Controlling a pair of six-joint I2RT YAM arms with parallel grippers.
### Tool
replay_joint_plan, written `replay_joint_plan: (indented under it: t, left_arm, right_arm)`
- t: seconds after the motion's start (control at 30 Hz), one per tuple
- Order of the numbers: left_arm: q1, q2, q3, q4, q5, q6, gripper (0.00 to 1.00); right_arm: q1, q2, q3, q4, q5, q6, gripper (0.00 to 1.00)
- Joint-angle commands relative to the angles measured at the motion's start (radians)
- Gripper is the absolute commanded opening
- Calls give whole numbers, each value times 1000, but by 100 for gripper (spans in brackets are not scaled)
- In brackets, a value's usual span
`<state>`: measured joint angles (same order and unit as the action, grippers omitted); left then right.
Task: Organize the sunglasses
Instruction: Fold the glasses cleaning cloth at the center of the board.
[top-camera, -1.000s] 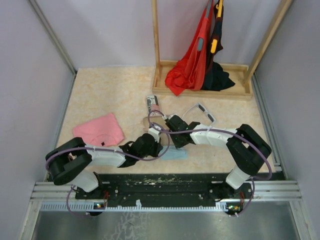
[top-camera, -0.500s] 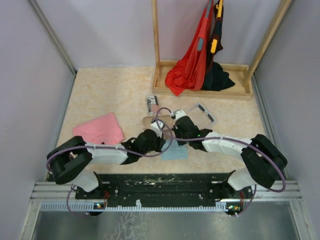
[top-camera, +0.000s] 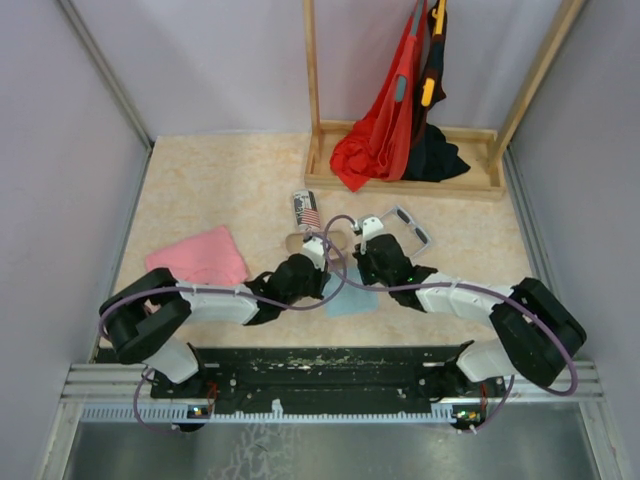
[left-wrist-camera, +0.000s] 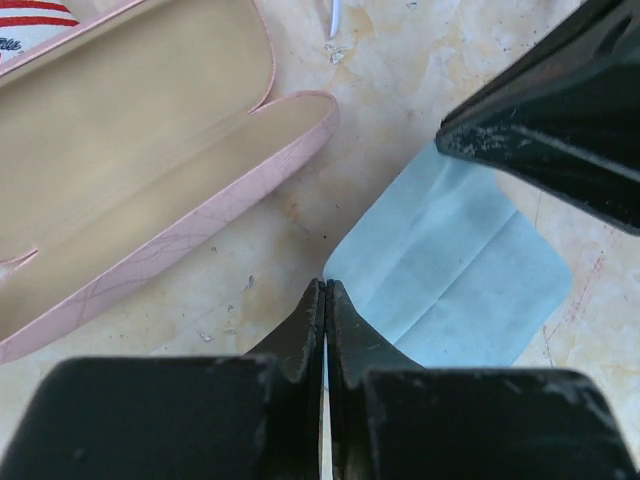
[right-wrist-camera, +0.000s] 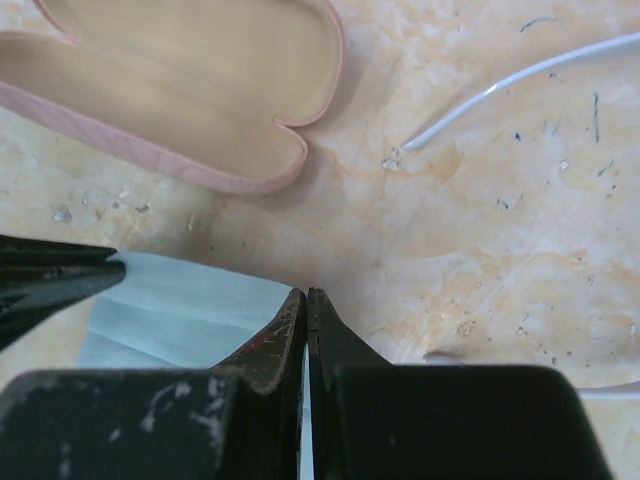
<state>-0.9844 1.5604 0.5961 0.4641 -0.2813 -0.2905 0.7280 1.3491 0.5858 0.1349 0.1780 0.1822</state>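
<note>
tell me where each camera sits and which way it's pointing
Top external: above and behind the bases, looking down on the table; left arm and right arm show from base to wrist.
Left wrist: on the left arm, looking down past the shut left gripper at the open pink case and blue cloth.
Right wrist: on the right arm, looking down past the shut right gripper at the same case and cloth.
Shared: each wrist view catches the other gripper, the case and the cloth.
</note>
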Motion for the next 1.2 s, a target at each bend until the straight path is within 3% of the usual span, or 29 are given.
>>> replay_joint_plan:
  t: [0.0, 0.47, 0.93, 1.17]
  left_arm:
    - [7, 13, -30, 95, 19, 28, 1]
    - [5, -18, -138, 256, 177, 63, 1]
    - [4, -24, -166, 257, 239, 45, 13]
    - [3, -20, -174, 257, 253, 33, 15]
  right_arm:
    - [-6, -43, -72, 157, -33, -35, 0]
    - [-6, -141, -225, 286, -68, -30, 0]
    - [-6, -200, -228, 134, -123, 21, 0]
    - [-6, -186, -217, 76, -150, 71, 8]
